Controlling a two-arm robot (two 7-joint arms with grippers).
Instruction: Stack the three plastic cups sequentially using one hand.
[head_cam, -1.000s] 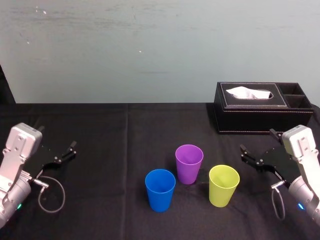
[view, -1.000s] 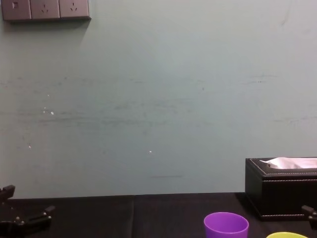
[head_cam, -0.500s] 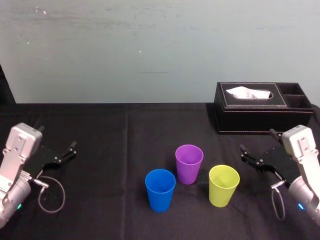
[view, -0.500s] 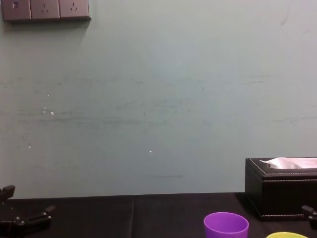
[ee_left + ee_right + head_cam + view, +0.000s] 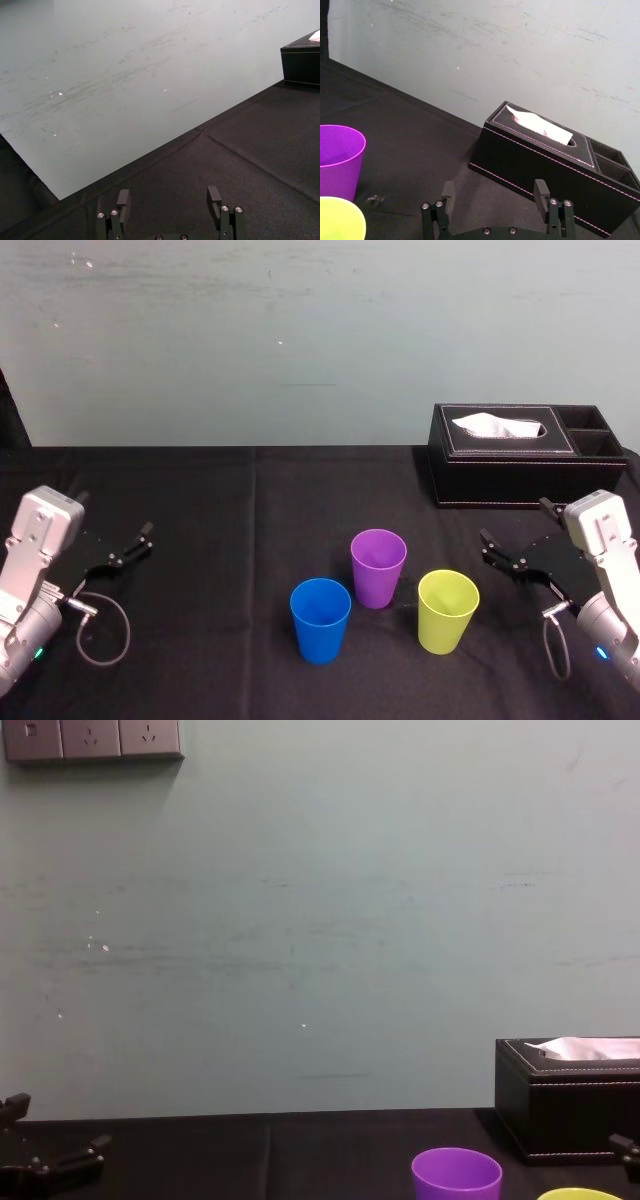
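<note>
the left gripper (image 5: 168,192) sits at the bottom centre of the frame, its two black fingers (image 5: 215,197) spread wide apart with nothing between them, above the black-clothed table (image 5: 240,165). a seam in the cloth runs diagonally toward the lower right. a pale scuffed wall (image 5: 125,65) fills the upper left. a black tissue box (image 5: 302,65) stands at the upper right edge.

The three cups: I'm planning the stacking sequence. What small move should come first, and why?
Probably ease the right hand toward the yellow-green cup: it stands nearest that open hand, upright and apart from the purple cup and blue cup. The left hand sits parked far left.
</note>
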